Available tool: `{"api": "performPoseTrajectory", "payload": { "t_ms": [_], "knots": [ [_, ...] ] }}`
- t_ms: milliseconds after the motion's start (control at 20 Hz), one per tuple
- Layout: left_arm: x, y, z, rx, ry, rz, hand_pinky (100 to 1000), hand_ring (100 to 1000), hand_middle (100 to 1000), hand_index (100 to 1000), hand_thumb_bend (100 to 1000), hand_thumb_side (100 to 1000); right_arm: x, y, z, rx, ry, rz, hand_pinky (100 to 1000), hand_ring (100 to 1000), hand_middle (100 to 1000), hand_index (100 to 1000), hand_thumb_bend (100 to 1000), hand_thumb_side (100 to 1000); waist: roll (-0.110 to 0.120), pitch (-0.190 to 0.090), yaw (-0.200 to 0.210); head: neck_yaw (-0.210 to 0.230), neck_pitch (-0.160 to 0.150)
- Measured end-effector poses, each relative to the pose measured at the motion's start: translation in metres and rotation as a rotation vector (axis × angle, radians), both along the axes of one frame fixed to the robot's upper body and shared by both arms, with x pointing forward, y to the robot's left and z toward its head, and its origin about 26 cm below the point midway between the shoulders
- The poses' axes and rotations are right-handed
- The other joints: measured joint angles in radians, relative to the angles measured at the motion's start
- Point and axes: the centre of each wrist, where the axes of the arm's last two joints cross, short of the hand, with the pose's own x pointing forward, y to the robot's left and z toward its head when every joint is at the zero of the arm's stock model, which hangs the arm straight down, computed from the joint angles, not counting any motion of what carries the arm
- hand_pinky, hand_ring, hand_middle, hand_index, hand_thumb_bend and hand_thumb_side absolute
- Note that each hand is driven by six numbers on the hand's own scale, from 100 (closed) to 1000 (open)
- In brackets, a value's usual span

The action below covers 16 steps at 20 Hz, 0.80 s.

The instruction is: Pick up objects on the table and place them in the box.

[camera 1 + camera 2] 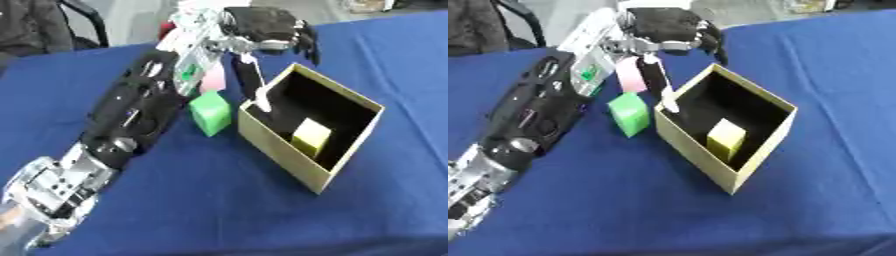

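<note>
An open tan cardboard box [282, 156] stands on the blue tablecloth at centre right. Inside it, on the dark floor, lies a yellow block [311, 136]. A green block [211, 112] sits on the cloth just outside the box's left wall. Behind it a pink object [630, 75] shows, partly hidden by my arm. My left arm reaches from the lower left up across the table. My left hand [262, 27] hovers above the box's far left corner, open and holding nothing, its long thumb [254, 82] pointing down over the box's rim. My right hand is out of sight.
My left forearm [131, 117] lies across the cloth left of the green block. A dark chair [83, 20] stands beyond the table's far left edge. Bare blue cloth [201, 210] spreads in front of and to the right of the box.
</note>
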Motion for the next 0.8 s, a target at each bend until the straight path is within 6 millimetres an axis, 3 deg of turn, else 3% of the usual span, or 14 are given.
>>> {"api": "performPoseTrajectory", "payload": {
  "t_ms": [400, 800],
  "knots": [
    [0.014, 0.058, -0.015, 0.122, 0.09, 0.185, 828, 731, 702, 807, 804, 243, -0.001, 0.0, -0.003, -0.016, 0.018, 0.023, 824, 927, 736, 929, 100, 507, 0.006, -0.007, 0.013, -0.009, 0.001],
    [0.031, 0.08, -0.048, 0.218, 0.144, 0.261, 849, 746, 707, 810, 797, 198, -0.001, 0.0, -0.003, -0.022, 0.025, 0.029, 824, 927, 735, 929, 100, 510, 0.012, -0.007, 0.012, -0.013, 0.002]
  ]
}}
